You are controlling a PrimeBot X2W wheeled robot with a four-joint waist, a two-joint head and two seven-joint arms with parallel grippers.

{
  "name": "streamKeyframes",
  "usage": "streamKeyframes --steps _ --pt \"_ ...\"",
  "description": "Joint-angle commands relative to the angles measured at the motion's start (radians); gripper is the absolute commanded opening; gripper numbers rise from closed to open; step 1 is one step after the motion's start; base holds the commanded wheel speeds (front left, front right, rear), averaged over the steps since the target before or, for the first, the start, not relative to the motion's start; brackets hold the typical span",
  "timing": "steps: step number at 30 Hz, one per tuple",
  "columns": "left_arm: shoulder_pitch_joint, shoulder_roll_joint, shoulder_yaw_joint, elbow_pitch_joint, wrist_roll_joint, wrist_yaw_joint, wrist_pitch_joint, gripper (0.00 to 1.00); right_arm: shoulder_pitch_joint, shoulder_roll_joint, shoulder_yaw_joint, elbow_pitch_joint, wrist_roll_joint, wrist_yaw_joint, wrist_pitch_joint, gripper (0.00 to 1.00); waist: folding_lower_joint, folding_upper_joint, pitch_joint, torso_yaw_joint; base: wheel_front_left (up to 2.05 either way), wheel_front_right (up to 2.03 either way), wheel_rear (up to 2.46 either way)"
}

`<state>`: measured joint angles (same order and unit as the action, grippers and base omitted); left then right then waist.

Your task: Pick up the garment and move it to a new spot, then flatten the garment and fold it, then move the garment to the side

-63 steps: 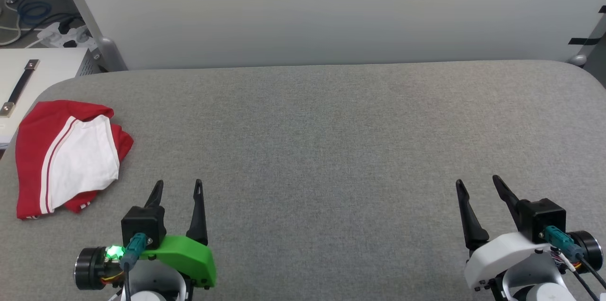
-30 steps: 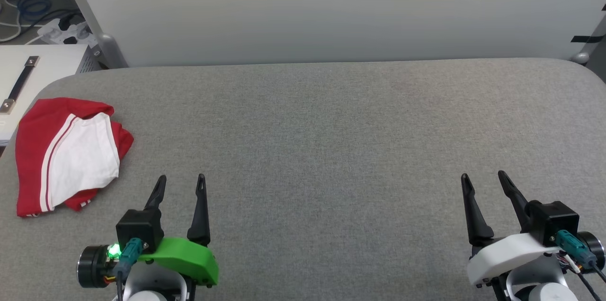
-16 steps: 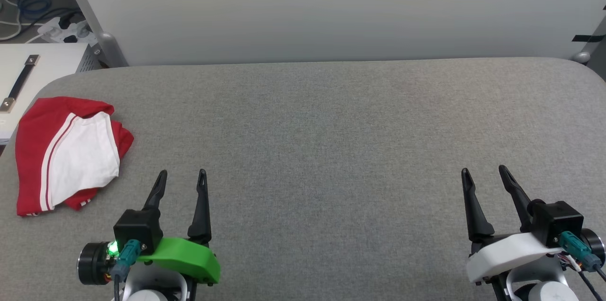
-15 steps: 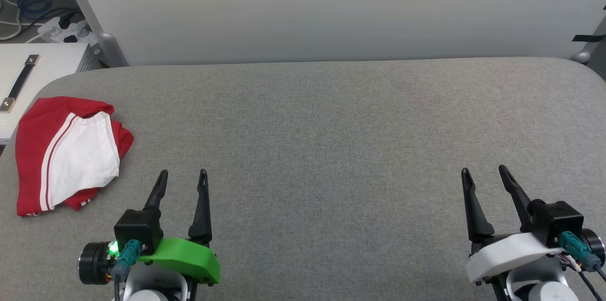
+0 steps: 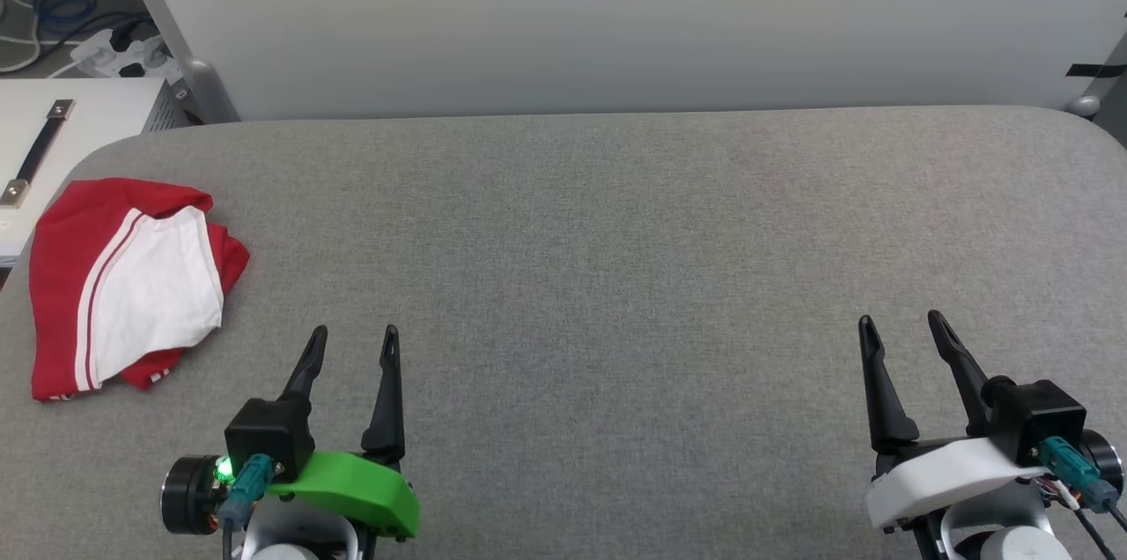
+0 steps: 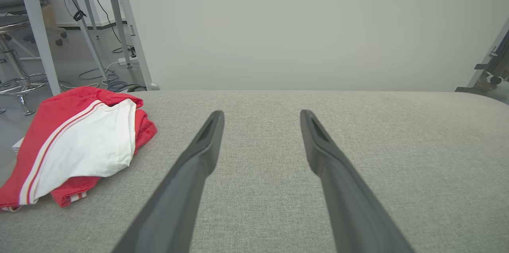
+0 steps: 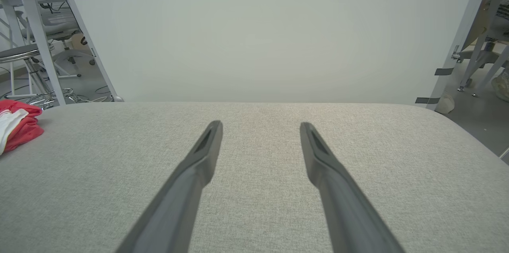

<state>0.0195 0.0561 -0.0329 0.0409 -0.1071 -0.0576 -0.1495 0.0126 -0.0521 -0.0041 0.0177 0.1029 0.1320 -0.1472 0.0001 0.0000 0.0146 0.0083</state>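
Observation:
The garment (image 5: 123,287) lies bunched near the left edge of the grey table (image 5: 616,234), red with a white sleeve and striped trim on top; its print is hidden. The left wrist view has the garment (image 6: 75,145) at its left, and the right wrist view catches a bit of the garment (image 7: 18,127) at its far left. My left gripper (image 5: 354,335) stands open to the right of the garment, apart from it, nothing between its fingers (image 6: 206,141). At the lower right my right gripper (image 5: 900,322) is open and empty, its fingers (image 7: 206,149) over bare table.
A pale wall (image 5: 616,14) rises behind the table's far edge. A white cabinet with a black strap (image 5: 40,151) stands off the left edge, with cables (image 5: 53,23) and a metal post (image 5: 167,32) behind it. Stool legs (image 6: 20,86) stand on the floor beyond.
My left gripper has shifted a little to the right and back toward me. The right gripper has barely moved. The garment lies as before.

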Motion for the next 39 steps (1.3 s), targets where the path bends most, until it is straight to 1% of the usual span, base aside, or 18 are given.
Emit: streamKeyframes --steps 1,8,13,28,33,39 --pt "-0.004 -0.004 -0.005 0.005 -0.011 -0.007 -0.01 1.0 -0.014 0.001 -0.001 0.004 0.012 -0.001 -0.014 1.0 -0.0001 0.0 0.0 0.0 0.0 0.0 0.0" --pt "-0.004 -0.004 -0.012 0.019 -0.023 -0.014 -0.025 1.0 -0.015 0.001 -0.001 0.014 0.021 -0.001 -0.028 1.0 -0.0001 0.0 0.0 0.001 0.0 0.0 0.0" --pt "-0.005 -0.004 -0.03 0.063 -0.04 -0.024 -0.035 1.0 -0.015 0.001 0.001 0.025 0.028 -0.001 -0.039 1.0 -0.0001 0.0 0.001 0.001 0.0 0.0 0.0" --pt "-0.01 -0.005 -0.036 0.069 -0.063 -0.038 -0.066 1.0 -0.019 0.002 -0.001 0.045 0.045 -0.001 -0.069 1.0 -0.0001 0.0 0.007 0.01 0.0 0.0 0.0" --pt "-0.009 -0.005 -0.055 0.087 -0.072 -0.046 -0.077 1.0 -0.015 0.002 0.002 0.05 0.053 -0.001 -0.079 1.0 -0.0001 0.0 0.004 0.03 0.0 0.0 0.0" --pt "-0.016 -0.005 -0.043 0.095 -0.064 -0.053 -0.089 1.0 0.0 0.002 0.014 0.055 0.068 -0.001 -0.092 1.0 -0.0001 0.0 -0.003 0.085 0.0 0.0 0.0"
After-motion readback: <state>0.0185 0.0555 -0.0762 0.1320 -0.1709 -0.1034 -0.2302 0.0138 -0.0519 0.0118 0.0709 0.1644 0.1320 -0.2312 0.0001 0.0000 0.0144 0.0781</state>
